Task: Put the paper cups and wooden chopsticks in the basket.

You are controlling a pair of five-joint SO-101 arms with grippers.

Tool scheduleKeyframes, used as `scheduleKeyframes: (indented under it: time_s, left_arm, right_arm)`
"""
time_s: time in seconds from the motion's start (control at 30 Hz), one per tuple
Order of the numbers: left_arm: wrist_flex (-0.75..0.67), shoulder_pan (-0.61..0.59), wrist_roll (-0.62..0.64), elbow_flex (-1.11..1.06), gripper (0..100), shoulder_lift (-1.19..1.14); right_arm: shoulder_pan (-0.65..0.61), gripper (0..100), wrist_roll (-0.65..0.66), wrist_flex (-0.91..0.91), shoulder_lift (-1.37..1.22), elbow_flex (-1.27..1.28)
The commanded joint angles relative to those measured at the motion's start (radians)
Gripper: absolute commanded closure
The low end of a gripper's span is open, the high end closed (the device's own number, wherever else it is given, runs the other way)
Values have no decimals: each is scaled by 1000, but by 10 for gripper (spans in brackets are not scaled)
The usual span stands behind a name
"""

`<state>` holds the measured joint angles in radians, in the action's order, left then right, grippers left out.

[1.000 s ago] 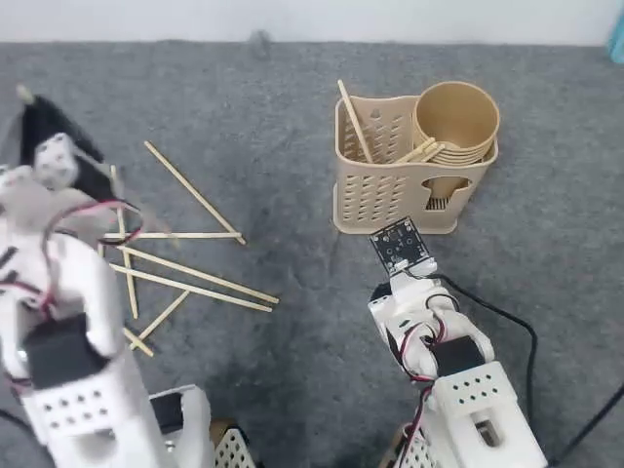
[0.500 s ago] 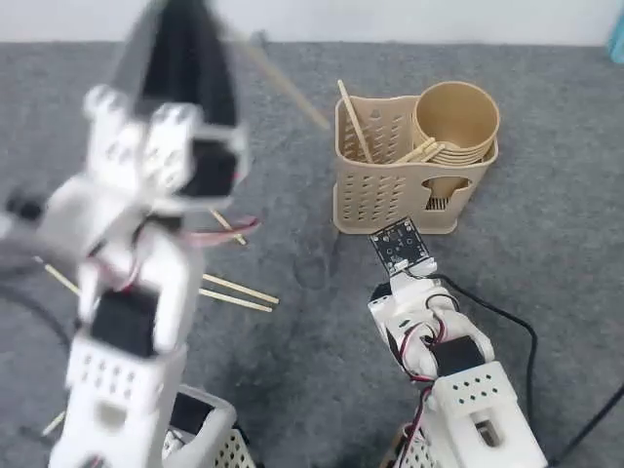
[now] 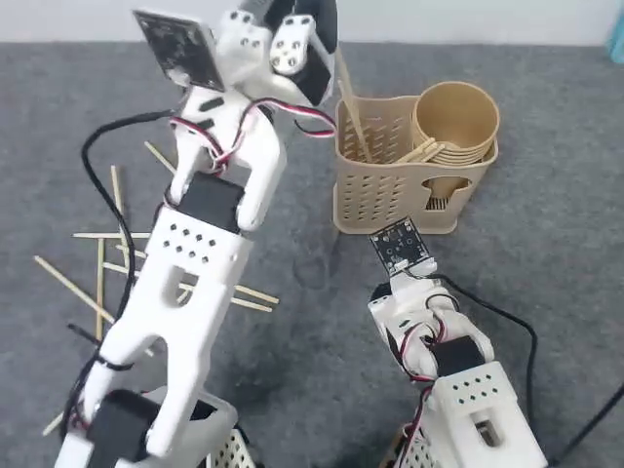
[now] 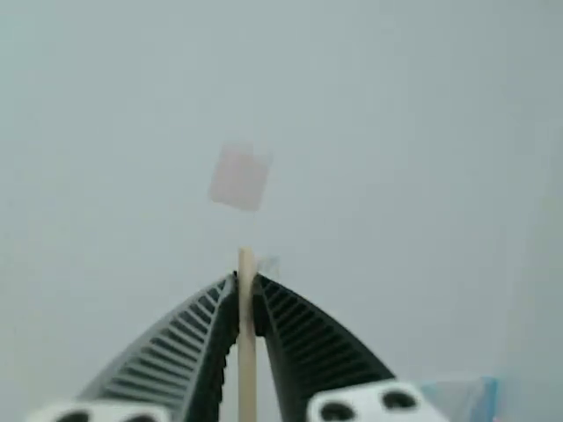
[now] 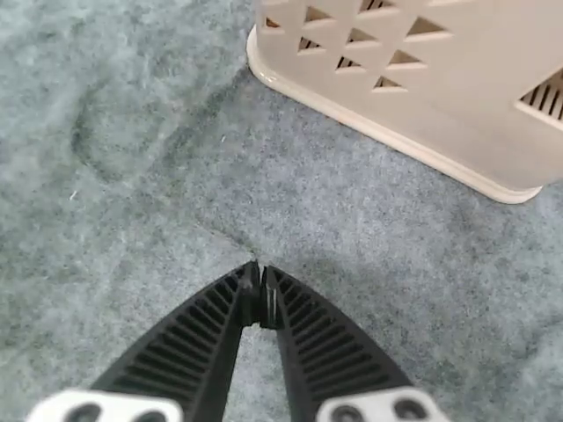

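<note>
**One chopstick clamped aloft, cups sitting in the basket**

The left gripper [image 4: 245, 286] is pinching a wooden chopstick [image 4: 246, 343] between its jaws, with the stick's tip poking just past the fingertips. In the high view the left arm [image 3: 210, 244] is stretching up and across, holding its gripper above the rear left corner of the basket [image 3: 375, 200].

The paper cups [image 3: 455, 112] are sitting nested in the basket's right compartment, with a few sticks [image 3: 419, 149] leaning against their side. A slanting chopstick [image 3: 353, 117] is leaning in the left compartment.

The right gripper [image 5: 260, 294] is hanging low over the grey carpet [image 3: 546, 224], just in front of the basket's base. Its jaws are pressing together on nothing.

The loose chopsticks [image 3: 97, 263] are lying scattered on the carpet, well apart from the basket.
</note>
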<state>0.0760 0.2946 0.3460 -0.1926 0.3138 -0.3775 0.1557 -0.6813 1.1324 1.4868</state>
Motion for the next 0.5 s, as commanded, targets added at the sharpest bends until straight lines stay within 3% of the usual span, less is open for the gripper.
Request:
scheduleKeyframes:
  time_s: [0.0,0.17,0.37,0.47]
  left_arm:
    - [-17,6,-9,-68,988,-3]
    - [-226,8,-8,-232,988,-2]
    - [-252,31,-8,-444,988,46]
    - [-353,55,-8,-590,988,95]
  right_arm:
    - [-7,986,15,22,21,-8]
    - [-7,986,15,22,21,-8]
    - [-4,986,15,22,21,-8]
    - [-5,986,15,22,21,-9]
